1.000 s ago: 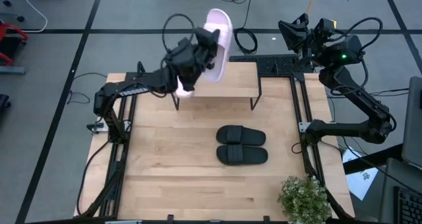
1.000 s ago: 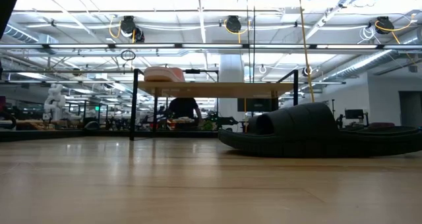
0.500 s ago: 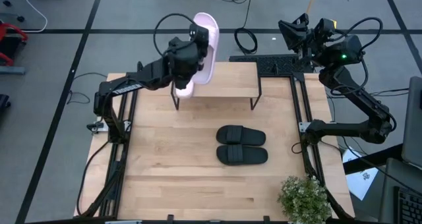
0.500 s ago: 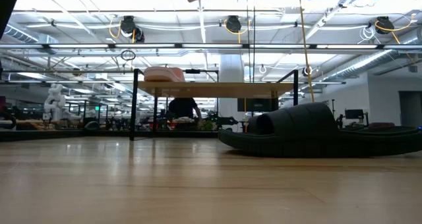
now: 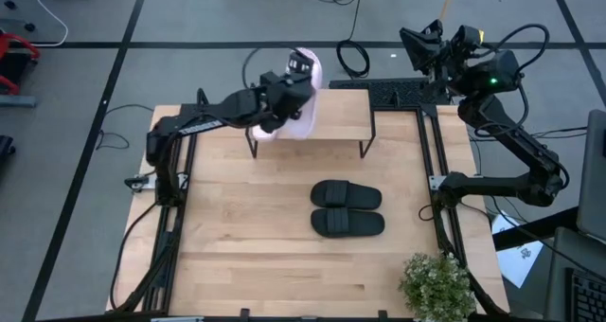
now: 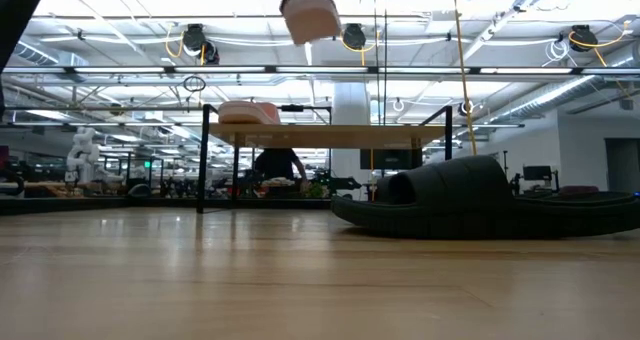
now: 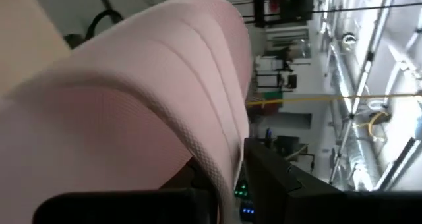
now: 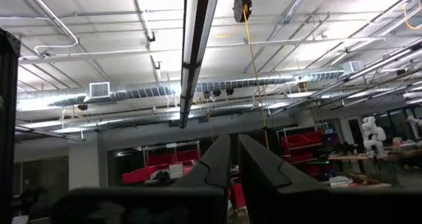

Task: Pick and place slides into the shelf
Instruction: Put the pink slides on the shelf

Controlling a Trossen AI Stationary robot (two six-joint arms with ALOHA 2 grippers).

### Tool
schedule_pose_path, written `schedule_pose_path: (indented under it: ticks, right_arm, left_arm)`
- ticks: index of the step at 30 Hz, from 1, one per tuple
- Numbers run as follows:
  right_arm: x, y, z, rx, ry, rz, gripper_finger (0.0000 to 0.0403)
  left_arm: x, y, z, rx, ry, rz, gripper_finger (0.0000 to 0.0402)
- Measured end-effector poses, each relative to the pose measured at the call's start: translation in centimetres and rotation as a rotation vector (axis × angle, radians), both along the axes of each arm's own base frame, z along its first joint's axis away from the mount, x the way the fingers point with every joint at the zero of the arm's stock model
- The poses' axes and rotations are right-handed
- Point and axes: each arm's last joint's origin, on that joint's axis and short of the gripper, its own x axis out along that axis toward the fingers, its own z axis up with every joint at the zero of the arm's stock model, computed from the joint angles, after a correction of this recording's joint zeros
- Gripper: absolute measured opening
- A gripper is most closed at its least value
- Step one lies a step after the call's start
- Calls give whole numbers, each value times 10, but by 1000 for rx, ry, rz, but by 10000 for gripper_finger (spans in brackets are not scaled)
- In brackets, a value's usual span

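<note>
My left gripper (image 5: 284, 87) is shut on a pale pink slide (image 5: 305, 93), held in the air over the left half of the shelf (image 5: 341, 114). In the low view that slide (image 6: 312, 18) hangs well above the shelf top (image 6: 330, 135). The other pink slide (image 6: 250, 112) lies flat on the shelf's left end, mostly hidden under my arm in the high view. The black pair (image 5: 347, 208) lies side by side on the table, in front of the shelf. My right gripper (image 5: 426, 43) is shut and raised beyond the table's far right corner. My left gripper pinches the pink slide at its wide ribbed strap (image 7: 217, 165), one dark finger (image 7: 270, 181) on each side of it. The slide is lifted clear, tilted, with its length running from the shelf's near edge to its far edge. The slide itself hides how far back it reaches.
A potted plant (image 5: 436, 284) stands at the table's near right corner. A black rough-textured mat or plate lies past the shelf's right end. The shelf's right half is bare wood. Thin black legs (image 6: 203, 165) carry the shelf.
My left gripper has come down toward the shelf top with the pink slide, swinging first toward the table's left and then back a little. The slide now sits lower over the shelf's left half, still clear of it. The right arm has kept still.
</note>
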Motion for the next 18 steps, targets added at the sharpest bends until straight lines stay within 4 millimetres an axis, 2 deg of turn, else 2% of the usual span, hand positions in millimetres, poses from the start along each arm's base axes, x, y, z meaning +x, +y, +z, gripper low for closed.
schedule_pose_path:
  ticks: [4,9,18]
  right_arm:
    - [1,-1,-2,28,17,9,22]
    - [2,-2,-4,53,39,14,22]
    - [2,-2,-5,44,45,6,22]
  left_arm:
    - [12,12,-22,-42,33,10,63]
    - [15,26,-41,-120,73,27,63]
    - [17,39,-61,-196,118,61,63]
